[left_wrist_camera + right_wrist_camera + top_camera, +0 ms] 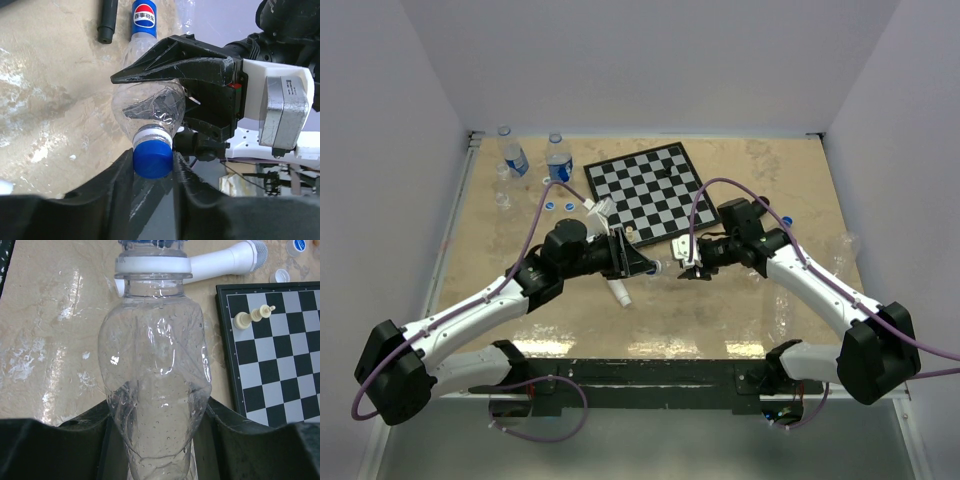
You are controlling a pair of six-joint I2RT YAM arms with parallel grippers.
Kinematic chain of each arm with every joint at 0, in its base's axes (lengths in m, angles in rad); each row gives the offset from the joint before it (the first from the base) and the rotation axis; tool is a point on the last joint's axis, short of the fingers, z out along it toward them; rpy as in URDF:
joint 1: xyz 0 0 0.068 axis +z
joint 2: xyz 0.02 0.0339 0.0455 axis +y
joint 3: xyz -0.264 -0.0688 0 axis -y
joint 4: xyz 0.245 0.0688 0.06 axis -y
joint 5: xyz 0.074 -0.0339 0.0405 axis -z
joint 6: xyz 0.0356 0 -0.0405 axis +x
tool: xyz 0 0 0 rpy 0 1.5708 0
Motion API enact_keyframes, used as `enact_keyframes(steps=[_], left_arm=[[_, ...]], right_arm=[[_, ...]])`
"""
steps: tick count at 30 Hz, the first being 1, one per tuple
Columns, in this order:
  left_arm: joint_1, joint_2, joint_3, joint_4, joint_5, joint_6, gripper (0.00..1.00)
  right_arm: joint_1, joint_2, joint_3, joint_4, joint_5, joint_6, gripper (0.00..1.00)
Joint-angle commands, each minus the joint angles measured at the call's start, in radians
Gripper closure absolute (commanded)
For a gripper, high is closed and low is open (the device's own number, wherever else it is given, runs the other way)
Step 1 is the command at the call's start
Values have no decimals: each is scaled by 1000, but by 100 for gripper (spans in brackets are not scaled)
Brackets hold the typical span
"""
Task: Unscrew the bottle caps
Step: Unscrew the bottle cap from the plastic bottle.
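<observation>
The bottle [155, 365] hung sideways in the air just off the chessboard's [280, 355] near edge, shared by both arms. The right gripper [157, 412] was clamped on its crumpled clear body, and the walls were dented in under the fingers. The left gripper [153, 164] was opening around the blue cap [152, 159], one finger on each side. The cap sat on the neck, against the white ring below it.

A white mic [225, 260] lay on the table off the board's near edge, close to the bottle's neck. One pale chess piece [252, 317] stood on a square at a corner of the board.

Two labelled bottles [558, 158] stood upright off the board's far-left corner. Two loose caps [558, 206], both blue, lay left of the board. Another blue one lay off its right side, near the right arm's wrist.

In the left wrist view a logo bottle [144, 17] and a black mic [106, 20] lay side by side past the bottle. That view did not show the board, so their place relative to it could not be told.
</observation>
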Motion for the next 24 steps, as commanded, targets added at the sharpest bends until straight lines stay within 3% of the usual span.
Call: enact_keyframes(steps=[1,5,8,14,16,20,24], left_arm=[[7,-34,46,35,-78,81,53],[9,-94,17,35,-95,180,29],[9,-152,-11,59,-67,376,17],[3,-264,-91,14,220,1271,13],[-16,-275,-130,41,269,1462,12],[-43,-196,-126,93,316,1572,14],[-46,-122,-103,110,282,1578,21]], right_arm=[[12,-3,8,-30,-14,-3,94],[12,0,8,-31,-14,-3,95],[12,1,8,-30,-14,-3,95],[12,3,5,-28,-9,-6,95],[12,9,2,-24,-4,-7,95],[12,28,5,-18,6,5,95],[13,29,0,-2,8,20,94]])
